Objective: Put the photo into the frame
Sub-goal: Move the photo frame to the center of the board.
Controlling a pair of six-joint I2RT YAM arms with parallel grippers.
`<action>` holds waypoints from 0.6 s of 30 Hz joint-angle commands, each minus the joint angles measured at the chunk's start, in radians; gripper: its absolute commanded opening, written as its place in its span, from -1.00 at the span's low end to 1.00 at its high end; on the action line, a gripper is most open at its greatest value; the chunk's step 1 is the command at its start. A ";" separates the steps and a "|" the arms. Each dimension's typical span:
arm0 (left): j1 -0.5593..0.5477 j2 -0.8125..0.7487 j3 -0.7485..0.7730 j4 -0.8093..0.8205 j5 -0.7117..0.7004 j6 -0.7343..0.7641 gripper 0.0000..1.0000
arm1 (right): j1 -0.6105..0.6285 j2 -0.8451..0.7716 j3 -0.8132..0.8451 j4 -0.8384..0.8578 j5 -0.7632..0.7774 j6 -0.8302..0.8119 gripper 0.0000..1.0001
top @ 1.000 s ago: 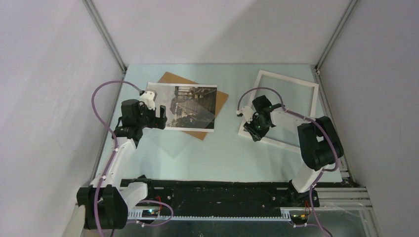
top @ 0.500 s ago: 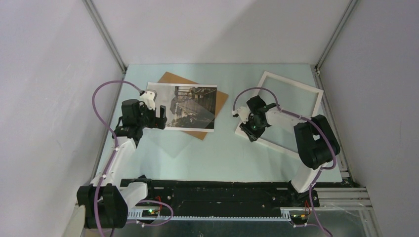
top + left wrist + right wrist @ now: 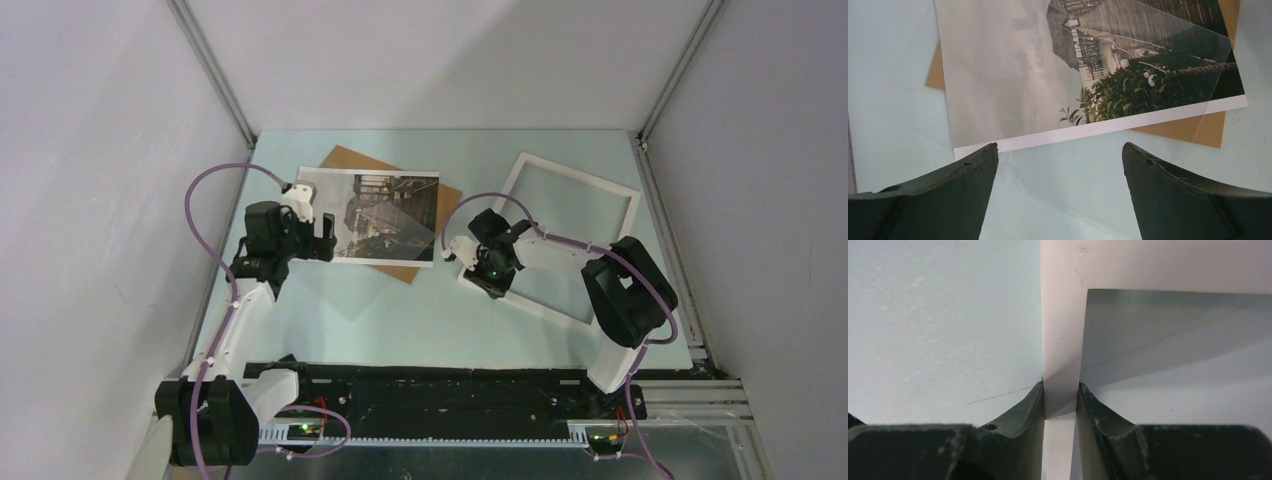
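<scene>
the right gripper (image 3: 1061, 400) is nearly closed, its two dark fingers (image 3: 1023, 410) pinching one white side bar of the frame (image 3: 1062, 330) between them, just short of a corner of the frame. from above, that grip sits on the frame's near bar, near its near-left corner, and the frame (image 3: 580, 176) lies skewed on the right half of the pale desk (image 3: 440, 320), with the right gripper (image 3: 490, 272) over that bar.

the left gripper (image 3: 1060, 165) is spread wide and holds nothing; its fingers (image 3: 948, 190) hang over bare desk just short of the white bottom border of the photo (image 3: 1008, 75). the photo (image 3: 385, 215) lies flat on the left half of the desk, well apart from the frame, resting on a brown backing board (image 3: 345, 160) that sticks out behind and beside it. a clear sheet (image 3: 1173, 55) lies skewed over part of the print (its edges show as faint lines across the picture and the desk). seen from above, the left gripper (image 3: 322, 245) is at the photo's left end.
</scene>
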 commanded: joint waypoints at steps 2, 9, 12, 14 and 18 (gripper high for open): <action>-0.007 -0.016 0.009 0.016 -0.011 0.017 0.97 | 0.084 0.026 -0.006 -0.031 -0.018 -0.096 -1.00; -0.008 -0.010 0.008 0.015 -0.015 0.023 0.97 | 0.143 0.006 -0.051 -0.002 0.045 -0.212 -1.00; -0.008 0.003 0.011 0.016 -0.013 0.023 0.97 | 0.155 -0.009 -0.085 0.017 0.082 -0.264 -1.00; -0.008 0.012 0.013 0.016 -0.013 0.025 0.97 | 0.156 -0.014 -0.094 0.025 0.100 -0.282 -1.00; -0.008 0.032 0.019 0.017 -0.021 0.031 0.97 | 0.143 -0.019 -0.094 0.034 0.110 -0.272 -0.72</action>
